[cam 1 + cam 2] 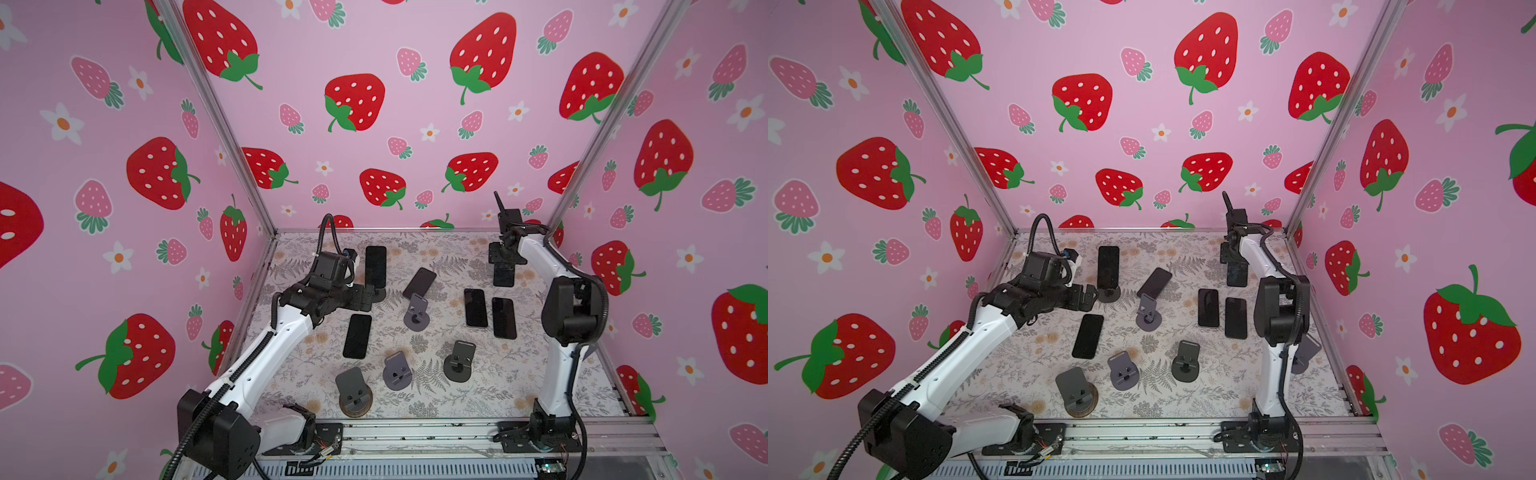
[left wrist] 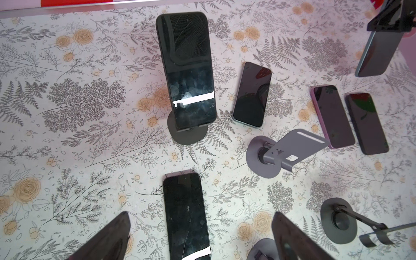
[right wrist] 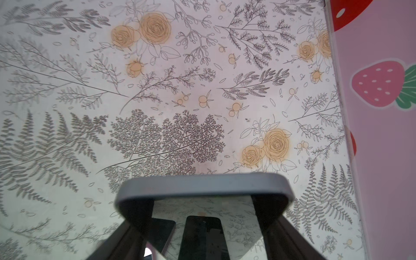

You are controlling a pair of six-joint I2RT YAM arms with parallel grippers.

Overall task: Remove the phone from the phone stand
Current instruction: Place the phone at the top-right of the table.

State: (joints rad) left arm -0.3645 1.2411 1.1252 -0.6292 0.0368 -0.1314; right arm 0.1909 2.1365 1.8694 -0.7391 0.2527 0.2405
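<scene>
Phone sits dark on phone stand; right pincer grips grey phone

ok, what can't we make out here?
Grey stand: mostly hidden behind the right arm in a top view.
Held phone: most of it cut off by the right wrist view's edge.
Occupied stand: back plate hidden by its phone, left wrist view.
Left gripper: black against black stand base in both top views.
</scene>
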